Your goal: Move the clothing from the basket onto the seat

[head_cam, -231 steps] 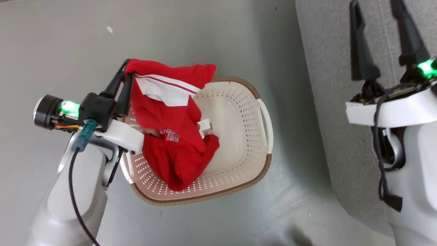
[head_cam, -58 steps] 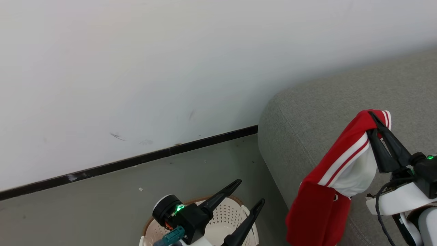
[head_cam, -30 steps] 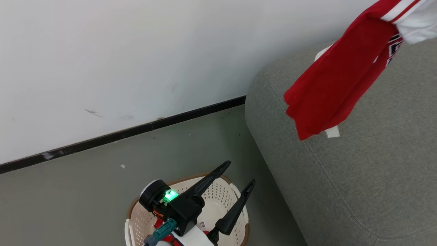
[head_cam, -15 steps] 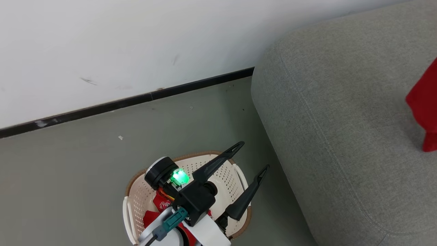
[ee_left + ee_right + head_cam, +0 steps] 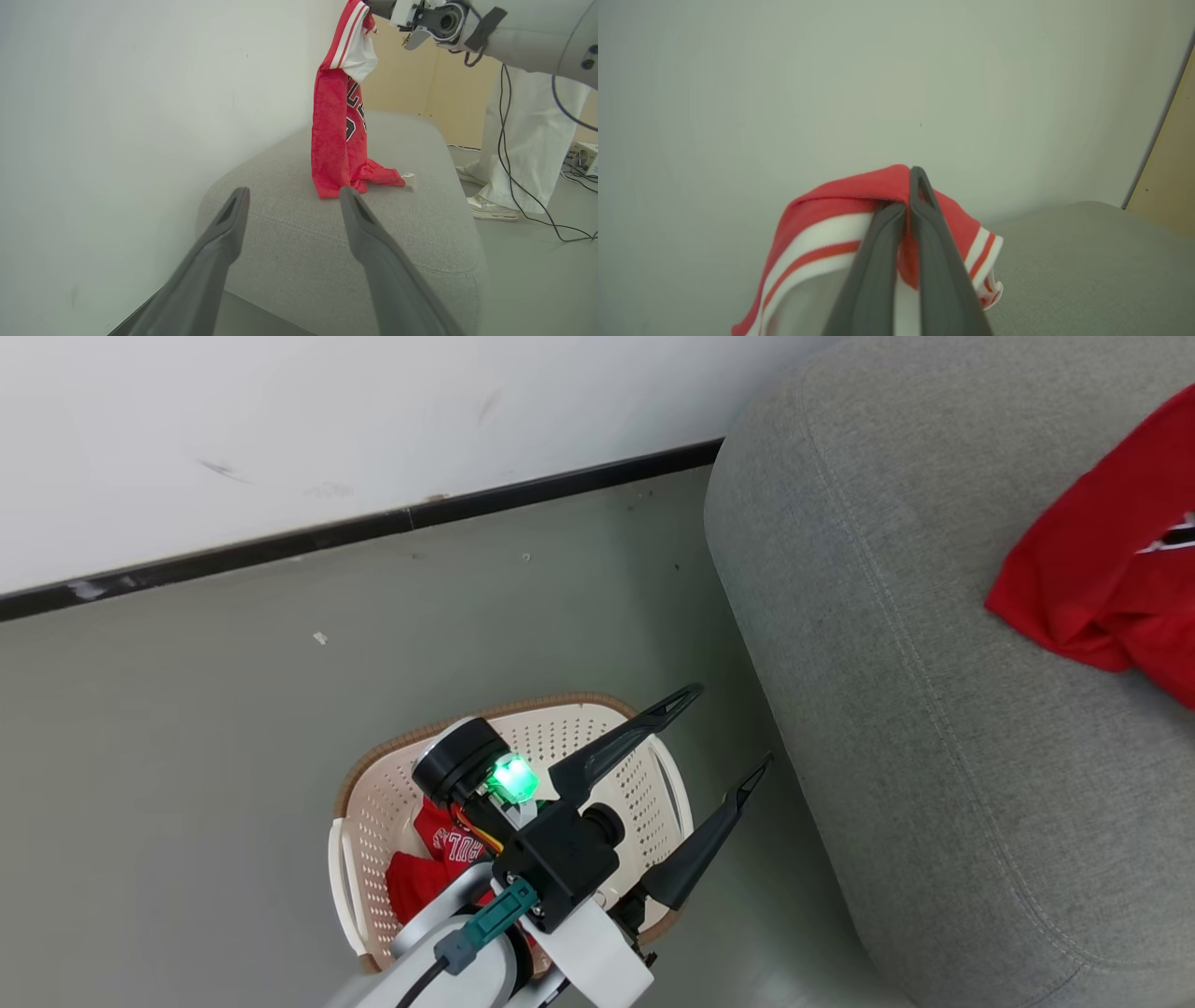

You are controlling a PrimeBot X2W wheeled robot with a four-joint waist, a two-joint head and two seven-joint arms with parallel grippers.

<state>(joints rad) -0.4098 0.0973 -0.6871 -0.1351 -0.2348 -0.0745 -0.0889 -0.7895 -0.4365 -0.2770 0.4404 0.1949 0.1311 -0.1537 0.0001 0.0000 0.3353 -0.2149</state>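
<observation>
The grey seat [image 5: 934,756] takes the right of the head view; the basket [image 5: 347,784] sits lower centre. A red jersey [image 5: 334,140] hangs from the right gripper [image 5: 908,191], clamped on its striped trim, hem touching the seat: placing looks under way, so lowering and letting go come next. The left gripper [image 5: 731,726], fingers apart, reaches over the basket's right rim towards the seat.

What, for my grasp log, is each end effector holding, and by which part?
The right end effector is shut on the red jersey, pinching its white-striped trim; its lower end touches the seat. The left end effector is open, holding nothing.
</observation>
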